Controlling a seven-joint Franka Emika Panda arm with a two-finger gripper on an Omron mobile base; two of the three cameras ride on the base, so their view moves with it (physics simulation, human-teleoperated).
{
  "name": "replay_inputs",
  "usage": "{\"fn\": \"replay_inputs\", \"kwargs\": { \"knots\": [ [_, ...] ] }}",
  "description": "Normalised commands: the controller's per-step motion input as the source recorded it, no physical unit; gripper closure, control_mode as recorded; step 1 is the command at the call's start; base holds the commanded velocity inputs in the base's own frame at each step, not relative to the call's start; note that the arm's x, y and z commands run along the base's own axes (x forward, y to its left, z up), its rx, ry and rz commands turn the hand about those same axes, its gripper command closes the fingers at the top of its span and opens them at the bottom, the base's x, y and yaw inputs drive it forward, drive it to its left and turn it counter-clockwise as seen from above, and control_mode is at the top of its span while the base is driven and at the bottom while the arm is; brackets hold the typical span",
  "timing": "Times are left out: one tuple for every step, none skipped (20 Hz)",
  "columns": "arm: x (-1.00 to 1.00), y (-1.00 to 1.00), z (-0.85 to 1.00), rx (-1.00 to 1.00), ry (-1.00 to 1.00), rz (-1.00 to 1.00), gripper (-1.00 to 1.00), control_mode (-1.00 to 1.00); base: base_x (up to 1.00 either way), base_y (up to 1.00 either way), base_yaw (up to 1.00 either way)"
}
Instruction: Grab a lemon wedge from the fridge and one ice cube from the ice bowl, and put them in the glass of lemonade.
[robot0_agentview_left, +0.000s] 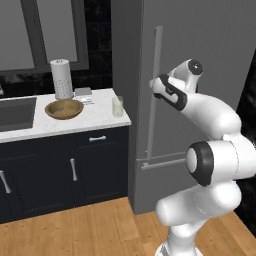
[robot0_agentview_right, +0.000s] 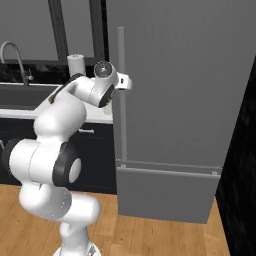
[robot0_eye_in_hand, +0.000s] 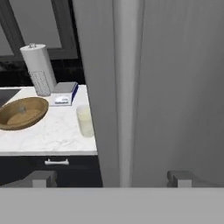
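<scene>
Fridge (robot0_agentview_left: 200, 45) door closed; gripper (robot0_eye_in_hand: 113, 179), jaws wide apart, faces its handle (robot0_eye_in_hand: 127, 87).

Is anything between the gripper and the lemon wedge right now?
Yes. The fridge door is shut, so the wedge is hidden behind it. The open gripper faces the bar handle, not yet gripping it.

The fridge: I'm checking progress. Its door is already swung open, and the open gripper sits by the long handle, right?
Not quite. The fridge door is shut, as the right base view shows. The open gripper does sit by the long handle.
</scene>
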Motion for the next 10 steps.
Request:
{"fn": "replay_inputs", "kwargs": {
  "knots": [
    [0.61,-0.15,-0.02,0.00,0.05,0.00,-1.00,-1.00,0.00,0.00,0.00],
    [0.61,-0.13,-0.04,0.00,0.04,0.00,-1.00,-1.00,0.00,0.00,0.00],
    [0.60,-0.11,-0.05,0.00,0.02,0.00,-1.00,-1.00,0.00,0.00,0.00],
    [0.60,-0.11,-0.11,0.00,0.00,0.00,-1.00,-1.00,0.00,0.00,0.00],
    [0.53,-0.06,-0.22,0.00,0.00,0.00,-1.00,-1.00,0.00,0.00,0.00],
    [0.47,-0.01,-0.32,0.00,-0.03,0.01,-1.00,-1.00,0.00,0.00,0.00],
    [0.39,0.00,-0.41,0.00,-0.11,0.01,-1.00,-1.00,0.00,0.00,0.00],
    [0.34,0.00,-0.46,0.00,-0.18,0.02,-1.00,-1.00,0.00,0.00,0.00],
    [0.32,0.00,-0.46,0.00,-0.21,0.02,-1.00,-1.00,0.00,0.00,0.00],
    [0.34,0.00,-0.48,0.00,-0.22,0.02,-1.00,-1.00,0.00,0.00,0.00]
  ]
}}
